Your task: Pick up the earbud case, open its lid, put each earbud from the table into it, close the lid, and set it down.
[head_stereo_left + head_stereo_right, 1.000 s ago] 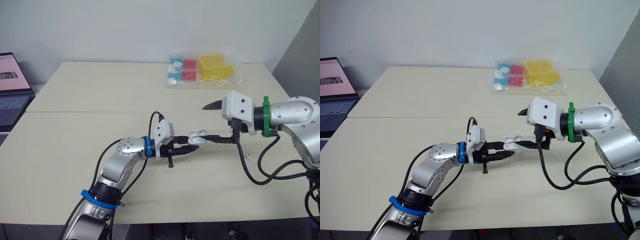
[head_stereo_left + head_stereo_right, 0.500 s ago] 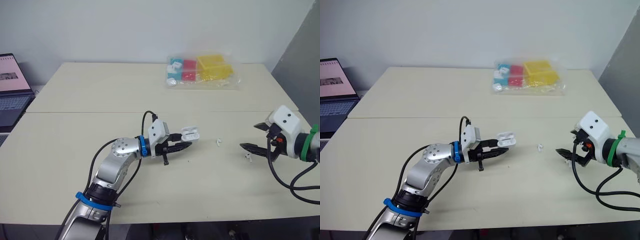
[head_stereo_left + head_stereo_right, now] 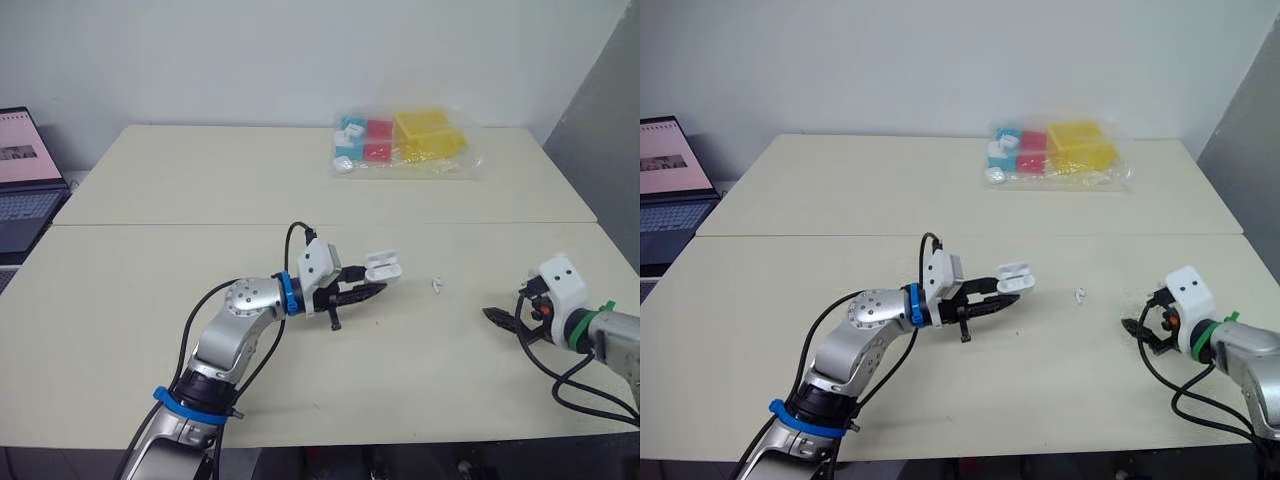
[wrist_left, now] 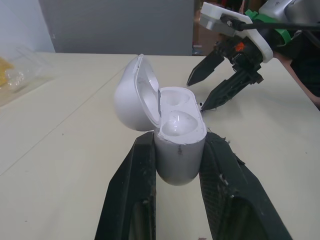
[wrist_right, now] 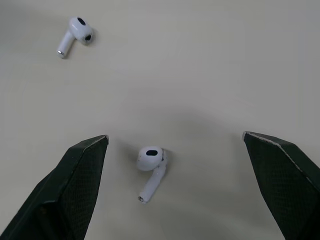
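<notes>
At the far left we see a laptop [image 3: 20, 185] sitting off the edge of the counter [image 3: 200, 190]. Near the middle of the counter, our left gripper [image 3: 372, 287] is clamped on the white earbud case [image 3: 383, 267]. Its two black fingers [image 4: 142, 170] press the sides of the case's lower half and hold it clear of the counter. The lid is swung open, and the case's mouth points up. At the far edge lies a clear bag of coloured blocks [image 3: 405, 142]. Just right of the case, one earbud [image 3: 437, 285] lies on the counter. Further right, our right gripper [image 3: 497, 318] sits low over the counter with its fingers spread wide. The second earbud [image 5: 150, 162] lies between them, touching neither finger.
</notes>
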Robot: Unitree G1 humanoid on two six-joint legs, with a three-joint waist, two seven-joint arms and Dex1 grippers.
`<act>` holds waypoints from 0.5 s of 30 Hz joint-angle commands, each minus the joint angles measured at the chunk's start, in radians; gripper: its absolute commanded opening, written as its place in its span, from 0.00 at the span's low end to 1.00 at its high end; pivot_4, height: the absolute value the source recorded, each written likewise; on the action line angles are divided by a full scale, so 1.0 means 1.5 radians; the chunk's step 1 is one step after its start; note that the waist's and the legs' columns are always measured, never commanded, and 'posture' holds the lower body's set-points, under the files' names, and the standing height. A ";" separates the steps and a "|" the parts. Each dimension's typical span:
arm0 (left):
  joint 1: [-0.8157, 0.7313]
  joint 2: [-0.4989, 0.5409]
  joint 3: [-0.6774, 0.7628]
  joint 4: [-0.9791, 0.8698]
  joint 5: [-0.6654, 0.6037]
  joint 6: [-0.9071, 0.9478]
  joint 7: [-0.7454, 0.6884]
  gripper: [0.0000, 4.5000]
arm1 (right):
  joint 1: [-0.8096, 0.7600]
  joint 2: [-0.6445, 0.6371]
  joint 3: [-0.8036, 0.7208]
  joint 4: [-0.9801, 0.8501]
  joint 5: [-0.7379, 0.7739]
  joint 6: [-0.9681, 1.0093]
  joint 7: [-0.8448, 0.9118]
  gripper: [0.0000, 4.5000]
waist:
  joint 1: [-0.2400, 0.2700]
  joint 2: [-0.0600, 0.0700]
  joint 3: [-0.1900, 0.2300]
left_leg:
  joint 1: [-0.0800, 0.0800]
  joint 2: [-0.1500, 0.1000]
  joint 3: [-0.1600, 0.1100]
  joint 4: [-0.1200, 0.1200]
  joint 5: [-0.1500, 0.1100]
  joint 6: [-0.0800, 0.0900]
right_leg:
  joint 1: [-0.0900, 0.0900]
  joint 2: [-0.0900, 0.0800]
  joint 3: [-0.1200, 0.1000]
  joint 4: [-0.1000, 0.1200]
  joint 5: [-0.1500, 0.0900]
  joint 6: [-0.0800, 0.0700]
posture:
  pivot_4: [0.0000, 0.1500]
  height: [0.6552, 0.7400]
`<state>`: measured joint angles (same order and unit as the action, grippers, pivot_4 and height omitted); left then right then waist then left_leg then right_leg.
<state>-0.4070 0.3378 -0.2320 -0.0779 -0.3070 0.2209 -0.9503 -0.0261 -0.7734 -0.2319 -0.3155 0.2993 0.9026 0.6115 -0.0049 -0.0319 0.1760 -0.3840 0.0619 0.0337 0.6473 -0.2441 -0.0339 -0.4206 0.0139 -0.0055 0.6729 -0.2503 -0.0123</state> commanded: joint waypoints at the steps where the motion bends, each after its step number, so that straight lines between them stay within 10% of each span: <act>1: -0.005 -0.001 -0.003 -0.030 -0.001 -0.005 0.000 0.18 | 0.003 0.006 -0.007 0.005 -0.005 -0.024 -0.009 1.00 | 0.000 0.000 0.000 | 0.000 0.000 0.000 0.000 0.000 0.000 | 0.000 0.000 0.000 0.000 0.000 0.000 | 1.00 1.00; 11: -0.005 0.001 -0.005 -0.031 0.000 -0.004 -0.002 0.18 | 0.013 0.026 0.015 -0.001 0.005 -0.009 -0.016 1.00 | -0.001 0.000 0.000 | 0.000 0.000 0.000 0.000 0.000 0.000 | 0.000 0.000 0.000 0.000 0.000 0.000 | 1.00 1.00; 15: -0.005 0.002 -0.004 -0.029 0.002 -0.006 -0.002 0.18 | 0.015 0.028 0.006 -0.010 0.013 0.004 -0.016 0.80 | -0.001 0.000 0.000 | 0.000 0.000 0.000 0.000 0.000 0.000 | 0.000 0.000 0.000 0.000 0.000 0.000 | 1.00 1.00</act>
<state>-0.4066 0.3408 -0.2330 -0.0813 -0.3021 0.2209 -0.9516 -0.0153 -0.7349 -0.2216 -0.3166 0.3103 0.8977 0.5885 -0.0069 -0.0320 0.1760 -0.3838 0.0622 0.0331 0.6469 -0.2441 -0.0339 -0.4204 0.0142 -0.0061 0.6728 -0.2504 -0.0125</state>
